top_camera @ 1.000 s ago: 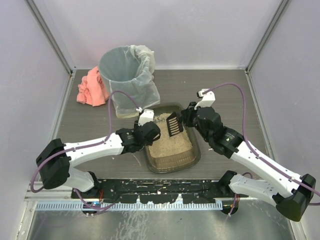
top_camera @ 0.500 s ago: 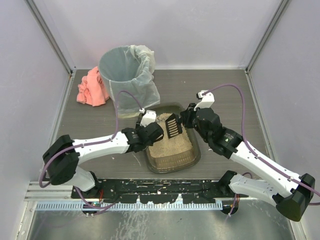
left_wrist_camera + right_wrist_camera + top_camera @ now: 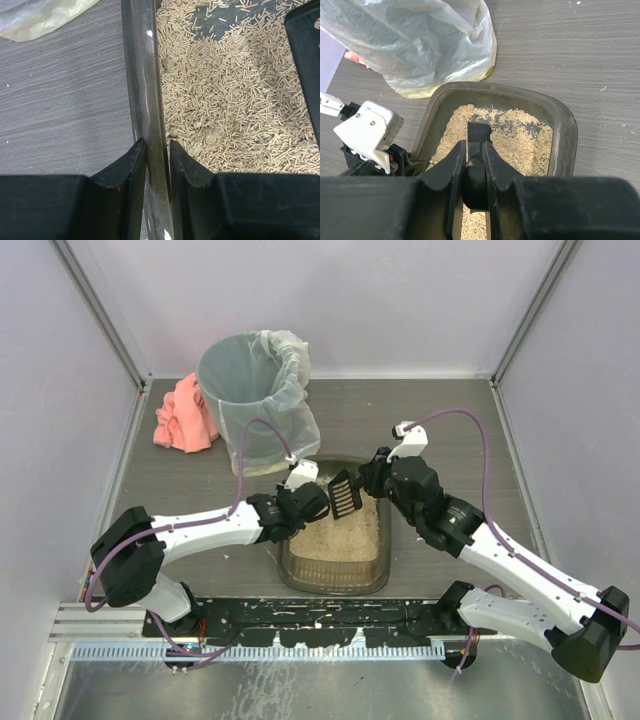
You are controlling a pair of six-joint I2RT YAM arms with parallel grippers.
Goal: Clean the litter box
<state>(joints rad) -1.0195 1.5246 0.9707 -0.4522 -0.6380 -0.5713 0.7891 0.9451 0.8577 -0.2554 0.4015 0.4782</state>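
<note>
My left gripper (image 3: 157, 145) pinches the left rim of the litter box (image 3: 335, 584). My right gripper (image 3: 475, 150) clamps the scoop (image 3: 344, 492) handle, blade over the far end. The box lies between both arms, long axis running away from me.

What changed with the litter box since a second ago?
The left gripper closed on the left rim of the litter box. The box swung straighter and slid a little toward the left arm. The right gripper kept holding the black scoop over the litter. The bin and pink cloth stayed put.
</note>
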